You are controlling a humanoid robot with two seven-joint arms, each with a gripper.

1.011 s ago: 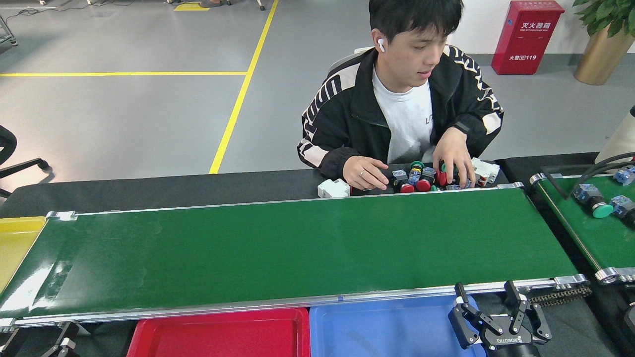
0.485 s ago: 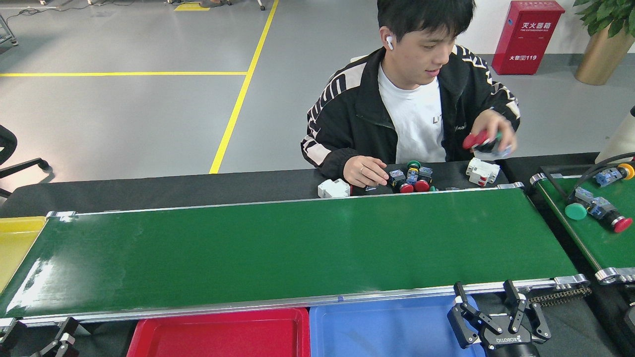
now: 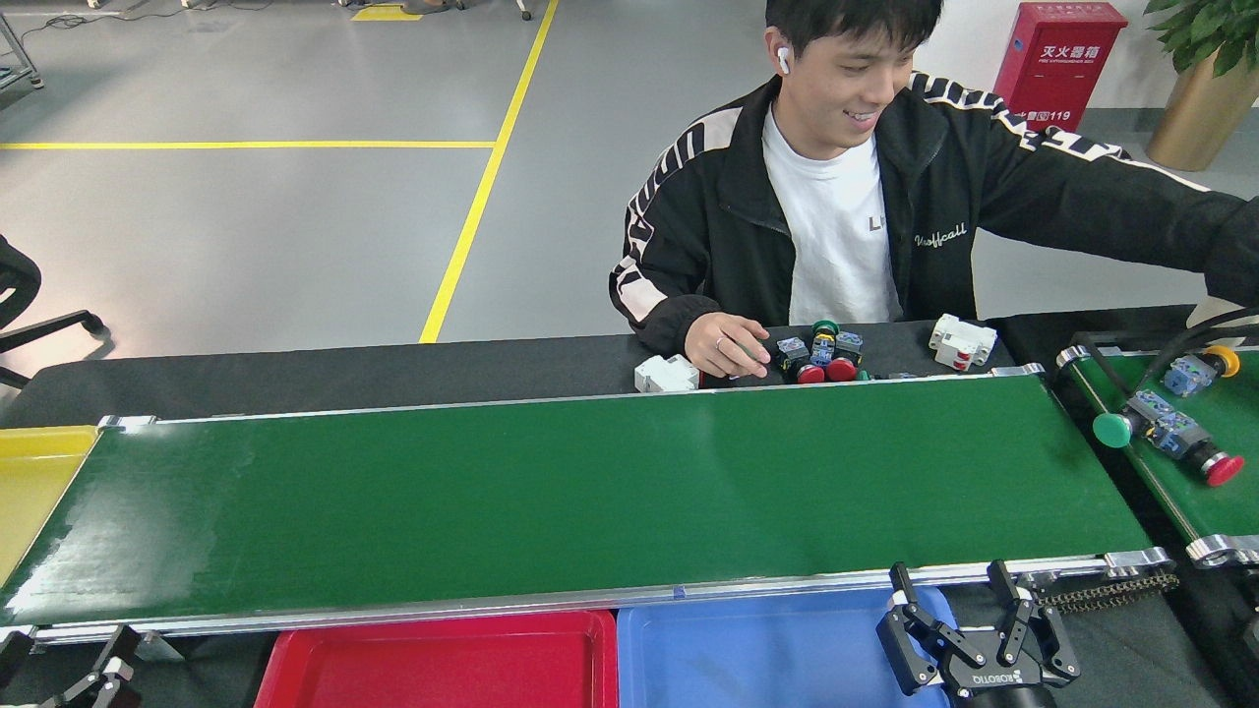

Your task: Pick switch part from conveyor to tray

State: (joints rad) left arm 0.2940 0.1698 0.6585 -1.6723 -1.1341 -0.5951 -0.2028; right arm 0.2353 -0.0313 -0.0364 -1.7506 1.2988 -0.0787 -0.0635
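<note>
The person's arm has swung right; the belt [image 3: 590, 492] stays bare, and my right hand [image 3: 959, 615] waits spread.

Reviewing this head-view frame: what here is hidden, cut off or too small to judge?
- Left pincer: bottom-left corner, mostly cut off by the frame edge; open or shut cannot be told.
- Red tray and blue tray: near halves cut off by the bottom edge.
- Person's outstretched hand: beyond the right edge; what it holds is unseen.
- Switch parts behind the conveyor: piled, too small to count.
- Yellow tray: cut off by the left edge.
</note>
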